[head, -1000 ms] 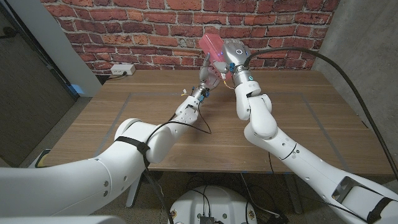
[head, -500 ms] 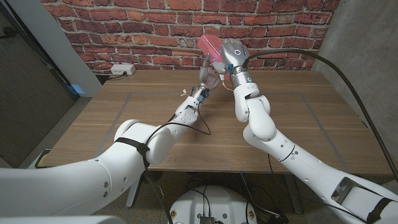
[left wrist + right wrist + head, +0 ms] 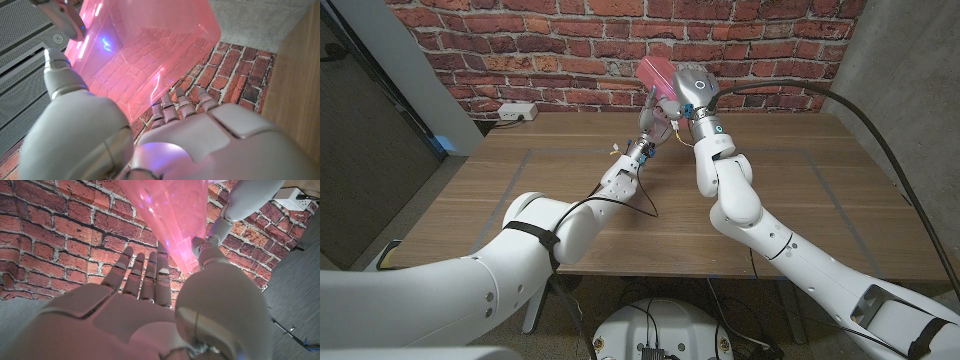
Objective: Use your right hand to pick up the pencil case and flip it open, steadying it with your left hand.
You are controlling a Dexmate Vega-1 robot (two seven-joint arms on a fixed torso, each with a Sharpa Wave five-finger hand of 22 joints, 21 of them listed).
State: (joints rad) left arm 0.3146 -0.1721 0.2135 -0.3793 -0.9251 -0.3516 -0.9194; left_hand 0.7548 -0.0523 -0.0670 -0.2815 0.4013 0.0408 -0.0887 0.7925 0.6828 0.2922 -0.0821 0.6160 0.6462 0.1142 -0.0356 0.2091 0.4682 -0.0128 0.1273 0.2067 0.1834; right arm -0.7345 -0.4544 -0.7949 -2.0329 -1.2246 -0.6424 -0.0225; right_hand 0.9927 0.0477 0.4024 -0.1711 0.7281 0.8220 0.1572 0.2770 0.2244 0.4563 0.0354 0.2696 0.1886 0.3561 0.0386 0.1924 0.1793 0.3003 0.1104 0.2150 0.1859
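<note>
At the left of the head view the white left arm runs up from the lower-left corner toward the upper middle of the frame, where the left hand [image 3: 648,122] stands raised above the wooden counter [image 3: 520,200]. Its fingers [image 3: 176,102] reach up to the lower edge of the translucent pink plastic pencil case [image 3: 658,76]. In the left wrist view the fingertips lie close under the case's pink wall, yet whether they actually press it or merely stand just beside it I cannot tell; the hand looks to be supporting the case, not wrapping it.

The case itself sits in the upper middle of the head view, lifted well clear of the counter, in front of the red brick wall [image 3: 520,50]. Its long axis looks tilted, running from lower right up to upper left, so the free end points away from both hands.

Just right of it, the right hand [image 3: 692,90] grips the case from the side. In the right wrist view its fingers [image 3: 145,277] extend along the pink shell [image 3: 172,215], with the thumb on the opposite face.

The case therefore lies between the two hands, above the left fingers and to the left of the right ones. By my judgement, the flip depends on the right hand, which is nearer and carries the weight, while the left braces from below.
</note>
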